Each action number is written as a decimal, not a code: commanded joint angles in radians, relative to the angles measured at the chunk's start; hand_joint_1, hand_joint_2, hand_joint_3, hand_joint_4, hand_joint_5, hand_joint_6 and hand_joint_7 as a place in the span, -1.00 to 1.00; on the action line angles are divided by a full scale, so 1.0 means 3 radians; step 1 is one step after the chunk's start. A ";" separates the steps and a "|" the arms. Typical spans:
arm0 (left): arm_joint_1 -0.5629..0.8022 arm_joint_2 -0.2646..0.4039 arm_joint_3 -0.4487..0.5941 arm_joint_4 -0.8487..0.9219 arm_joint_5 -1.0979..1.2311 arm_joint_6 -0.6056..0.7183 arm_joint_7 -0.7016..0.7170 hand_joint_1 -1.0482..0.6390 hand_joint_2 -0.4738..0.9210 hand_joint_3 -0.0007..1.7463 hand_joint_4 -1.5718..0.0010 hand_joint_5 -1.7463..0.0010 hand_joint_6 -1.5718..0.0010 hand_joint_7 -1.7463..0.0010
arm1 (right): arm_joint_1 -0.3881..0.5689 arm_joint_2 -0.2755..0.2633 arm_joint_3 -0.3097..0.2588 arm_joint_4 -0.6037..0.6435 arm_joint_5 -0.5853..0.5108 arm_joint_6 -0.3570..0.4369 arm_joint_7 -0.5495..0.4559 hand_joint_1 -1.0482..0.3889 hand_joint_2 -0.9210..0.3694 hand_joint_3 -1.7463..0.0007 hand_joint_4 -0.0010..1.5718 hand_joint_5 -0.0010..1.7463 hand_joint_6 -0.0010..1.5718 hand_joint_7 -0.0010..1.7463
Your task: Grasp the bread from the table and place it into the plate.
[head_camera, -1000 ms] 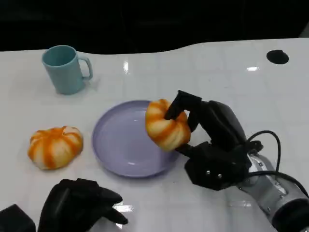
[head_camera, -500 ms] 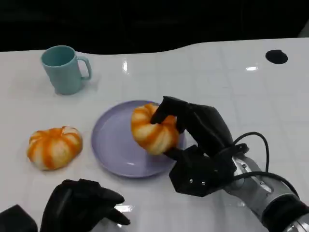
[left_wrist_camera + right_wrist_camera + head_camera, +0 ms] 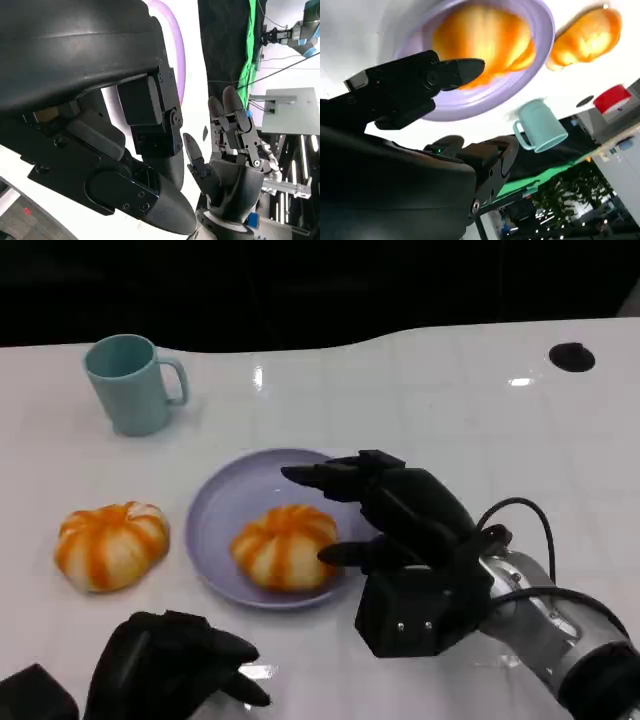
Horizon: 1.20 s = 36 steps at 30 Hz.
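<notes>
Bread [image 3: 283, 546] lies in the plate [image 3: 215, 515], right hand [image 3: 395, 515] fingers apart.

A black, screw-studded right robot hand [image 3: 405, 540] meets a silver forearm [image 3: 560, 635] looped by a black cable [image 3: 530, 515].

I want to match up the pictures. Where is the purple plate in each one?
Head view: the purple plate lies mid-table, bread resting on it, right hand open beside it.
Left wrist view: a strip of its rim shows beyond the left hand.
Right wrist view: its rim curves round the bread.
Shared landmark: the plate's purple rim itself.
</notes>
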 commanded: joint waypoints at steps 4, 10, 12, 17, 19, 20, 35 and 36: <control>0.0032 0.0045 0.0011 -0.0035 0.0020 -0.0016 0.0034 -1.00 0.79 -1.00 -1.00 0.59 -1.00 0.83 | 0.0246 -0.0178 -0.0052 -0.0443 0.0067 0.0073 0.0200 -0.16 -1.00 0.92 -1.00 -0.58 -0.63 -1.00; 0.0028 0.0041 0.0006 -0.0040 0.0023 0.0004 0.0048 -1.00 0.78 -1.00 -1.00 0.59 -1.00 0.82 | 0.0514 -0.0417 -0.0169 -0.0782 0.0191 -0.0102 0.0278 -0.11 -1.00 0.93 -0.97 -0.53 -0.60 -0.99; 0.0029 0.0038 0.0000 -0.0042 0.0036 -0.0003 0.0062 -1.00 0.79 -1.00 -1.00 0.59 -1.00 0.82 | 0.0631 -0.0500 -0.0211 -0.0915 0.0239 -0.0163 0.0298 -0.08 -1.00 0.95 -0.97 -0.50 -0.59 -0.98; 0.0019 0.0040 -0.0004 -0.0015 0.0031 -0.0028 0.0054 -1.00 0.79 -1.00 -1.00 0.59 -1.00 0.82 | 0.0913 -0.0671 -0.0344 -0.1177 0.0423 -0.0315 0.0408 -0.04 -1.00 0.97 -0.91 -0.44 -0.55 -0.97; 0.0021 0.0041 -0.0007 -0.0026 0.0031 -0.0006 0.0063 -1.00 0.79 -1.00 -1.00 0.59 -1.00 0.82 | 0.1052 -0.0750 -0.0418 -0.1275 0.0557 -0.0419 0.0480 0.05 -0.98 0.98 -0.80 -0.39 -0.45 -0.93; 0.0024 0.0042 -0.0008 -0.0035 0.0033 0.0006 0.0069 -1.00 0.79 -1.00 -1.00 0.59 -1.00 0.82 | 0.1135 -0.0771 -0.0464 -0.1320 0.0678 -0.0462 0.0532 0.09 -0.98 0.98 -0.74 -0.37 -0.42 -0.92; 0.0006 0.0052 0.0000 -0.0011 0.0034 -0.0004 0.0070 -1.00 0.79 -1.00 -1.00 0.59 -1.00 0.82 | 0.1969 -0.0722 -0.0885 -0.1898 0.1969 -0.0311 0.1255 0.29 -0.52 0.03 -0.25 0.73 -0.27 0.45; 0.0001 0.0054 0.0001 -0.0001 0.0030 -0.0008 0.0062 -1.00 0.79 -1.00 -1.00 0.59 -1.00 0.82 | 0.2043 -0.0723 -0.0894 -0.2009 0.1998 -0.0203 0.1283 0.28 -0.53 0.03 -0.26 0.75 -0.30 0.49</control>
